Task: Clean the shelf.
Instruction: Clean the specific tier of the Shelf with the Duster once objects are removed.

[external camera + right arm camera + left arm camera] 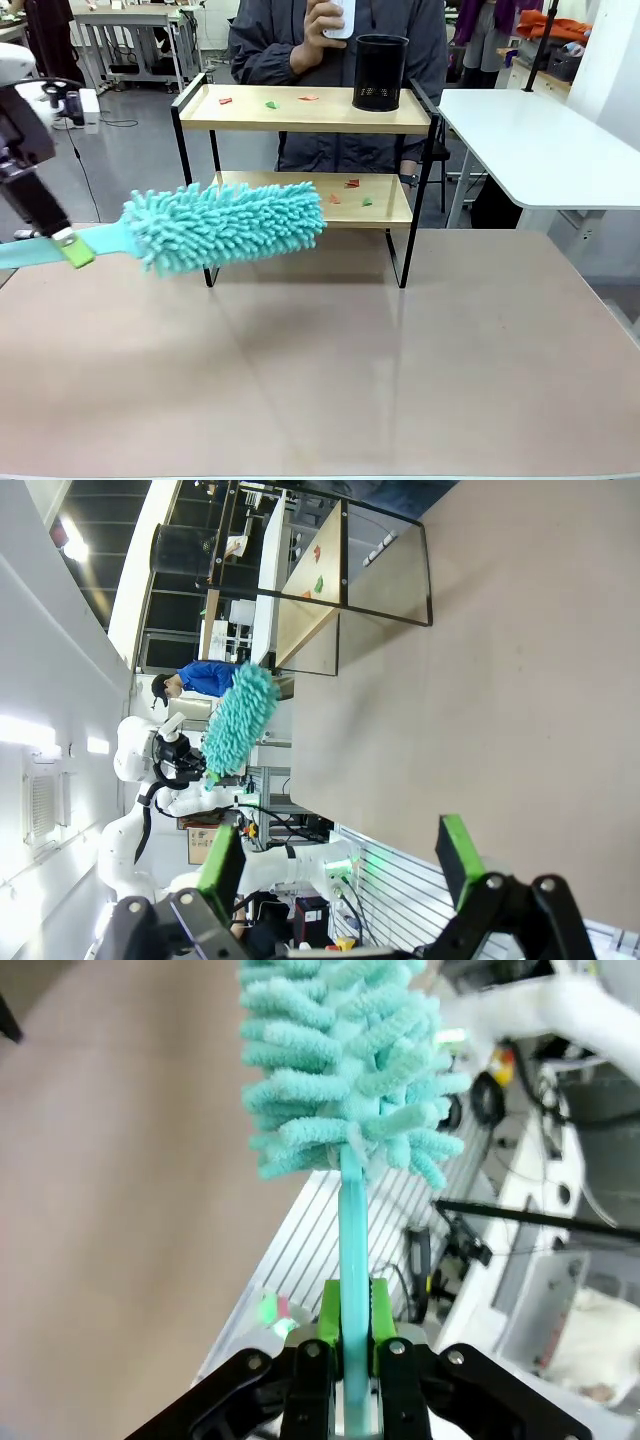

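Probably a robotics lab. A white table (pixel 540 140) stands at 2 o'clock, a metal-framed bench (pixel 128 18) at 11 o'clock, and cables (pixel 108 123) trail over grey floor (pixel 140 170) at 10 o'clock.

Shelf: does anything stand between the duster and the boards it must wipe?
Only the front left leg of the shelf, behind the duster head. On the top board a black mesh cup occupies the right end.

The duster (pixel 225 225) is glowing turquoise, the shelf (pixel 300 122) is showing pale wood boards in a black frame, red and green scraps (pixel 352 184) are speckling it, and the mesh cup (pixel 380 72) is looking black.
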